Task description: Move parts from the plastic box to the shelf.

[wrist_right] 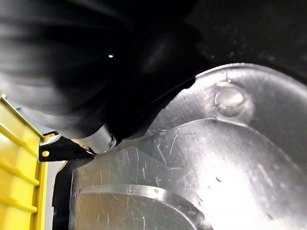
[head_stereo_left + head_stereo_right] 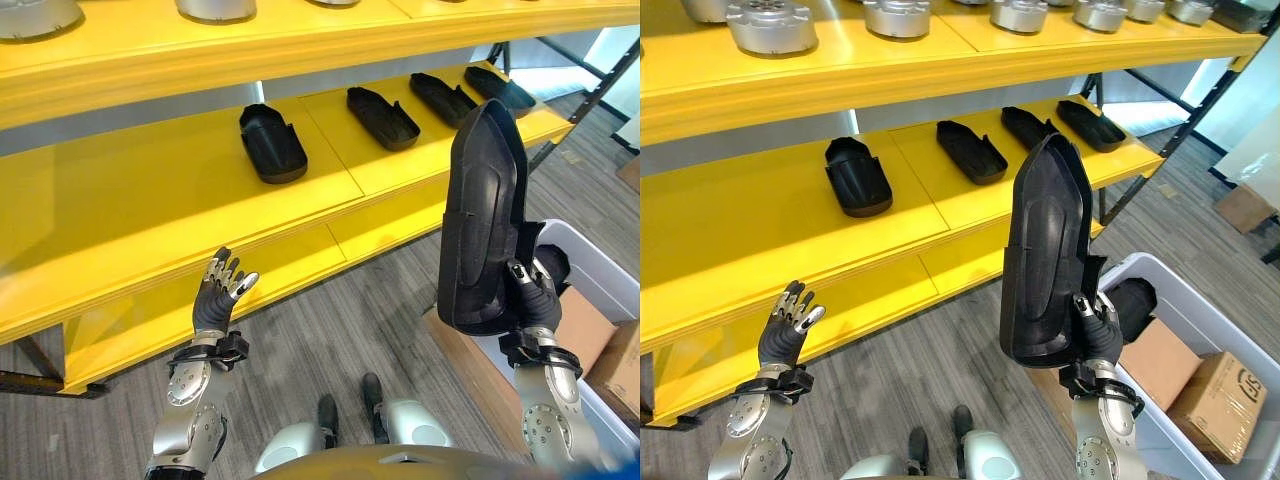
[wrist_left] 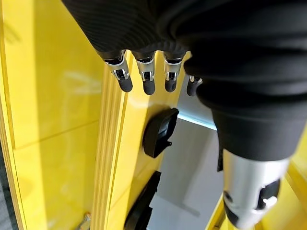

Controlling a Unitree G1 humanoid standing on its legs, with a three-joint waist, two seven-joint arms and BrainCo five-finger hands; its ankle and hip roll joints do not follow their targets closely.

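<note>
1. Long black part [image 2: 1045,250] stands upright at 3 o'clock, lifted over the plastic box [image 2: 1200,300], right hand [image 2: 1098,335] clamped on its lower end
2. Lay it flat in the shelf [image 2: 730,230] gap at 11 o'clock
3. Left hand [image 2: 785,330] at 8 o'clock, fingers spread, idle

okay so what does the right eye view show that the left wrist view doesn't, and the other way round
The right eye view alone has the right hand gripping a long black moulded plastic part upright, the grey plastic box with cardboard cartons, and round silver metal parts on the top shelf. The left wrist view alone gives a close look at the open left hand's dark-tipped fingers. Both share the yellow shelf and the black parts lying on it.
</note>
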